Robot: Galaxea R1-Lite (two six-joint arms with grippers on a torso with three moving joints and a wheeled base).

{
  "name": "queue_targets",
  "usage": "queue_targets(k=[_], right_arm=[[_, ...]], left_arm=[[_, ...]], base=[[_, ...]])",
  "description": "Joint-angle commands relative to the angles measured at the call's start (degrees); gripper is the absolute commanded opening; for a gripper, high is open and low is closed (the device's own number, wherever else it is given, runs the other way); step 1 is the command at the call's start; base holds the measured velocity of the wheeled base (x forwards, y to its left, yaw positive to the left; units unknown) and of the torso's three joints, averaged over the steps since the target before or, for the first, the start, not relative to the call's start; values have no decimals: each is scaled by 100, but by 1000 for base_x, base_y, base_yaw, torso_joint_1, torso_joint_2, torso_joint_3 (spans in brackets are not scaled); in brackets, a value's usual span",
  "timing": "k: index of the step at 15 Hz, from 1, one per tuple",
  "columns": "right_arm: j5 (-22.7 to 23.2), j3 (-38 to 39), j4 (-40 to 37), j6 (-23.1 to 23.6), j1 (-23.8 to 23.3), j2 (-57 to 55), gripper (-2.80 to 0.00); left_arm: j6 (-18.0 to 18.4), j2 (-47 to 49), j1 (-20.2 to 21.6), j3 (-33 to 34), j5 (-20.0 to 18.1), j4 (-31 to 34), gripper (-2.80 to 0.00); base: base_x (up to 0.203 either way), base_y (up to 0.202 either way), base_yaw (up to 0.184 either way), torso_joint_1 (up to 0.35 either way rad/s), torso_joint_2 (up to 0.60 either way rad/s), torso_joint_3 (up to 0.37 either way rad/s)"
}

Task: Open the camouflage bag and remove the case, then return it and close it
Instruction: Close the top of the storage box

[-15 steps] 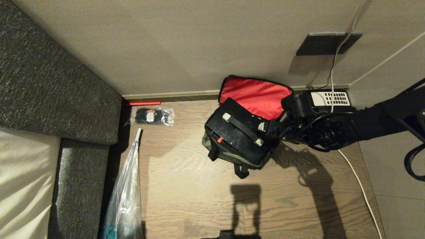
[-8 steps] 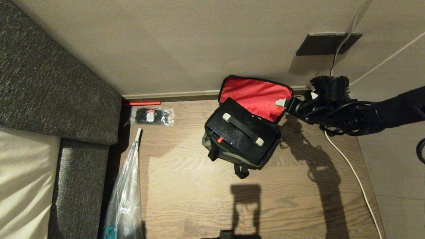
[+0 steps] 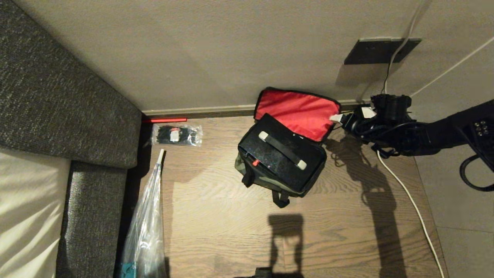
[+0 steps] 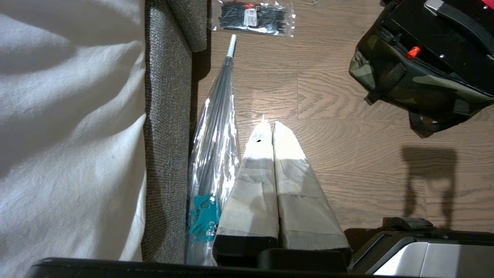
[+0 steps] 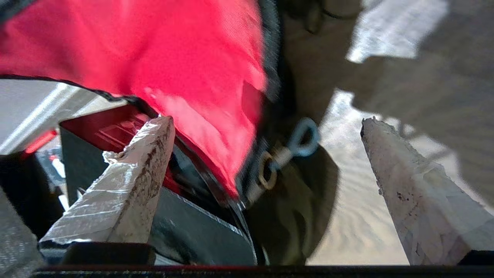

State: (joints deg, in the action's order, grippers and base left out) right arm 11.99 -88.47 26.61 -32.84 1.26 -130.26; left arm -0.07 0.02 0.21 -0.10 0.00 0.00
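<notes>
Spread wide and empty, the jaws of the right gripper (image 5: 266, 127) frame the edge of the bag's raised lid, whose red lining (image 5: 154, 58) fills much of the right wrist view; a metal clip (image 5: 285, 154) dangles between the fingertips, blurred, and touches neither. In the head view this gripper (image 3: 339, 117) sits just beside the right corner of the lid, its fingers mostly hidden by the dark wrist behind them. The left gripper (image 4: 269, 125) hangs above the wooden floor (image 3: 216, 208) with its taped fingers pressed together, holding nothing.

The camouflage bag (image 3: 266, 181) stands on the floor near the wall (image 3: 193, 58), lid tipped back against it. The case (image 3: 281, 154) sits inside, its top and handle showing; its sides are hidden by the bag's walls. A wrapped umbrella (image 3: 146, 224) lies along the grey sofa (image 3: 58, 108), its lower end cut off. A clear packet (image 3: 176, 134) of dark items, too small to identify, lies by the baseboard. A white cable (image 3: 409, 200) runs across the floor on the right.
</notes>
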Motion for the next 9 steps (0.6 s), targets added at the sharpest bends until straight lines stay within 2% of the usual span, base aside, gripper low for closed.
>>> queue_targets(k=[1, 3, 9], right_arm=[[380, -281, 16, -71, -22, -424, 0], [904, -490, 136, -161, -21, -625, 0], [980, -1090, 968, -105, 6, -1291, 0]], left_arm=[[-1, -20, -3, 1, 0, 0, -280], [-1, -20, -3, 1, 0, 0, -280], [-1, -10, -3, 1, 0, 0, -280]], base=[[0, 0, 0, 0, 0, 0], [0, 0, 0, 0, 0, 0], [0, 0, 0, 0, 0, 0]])
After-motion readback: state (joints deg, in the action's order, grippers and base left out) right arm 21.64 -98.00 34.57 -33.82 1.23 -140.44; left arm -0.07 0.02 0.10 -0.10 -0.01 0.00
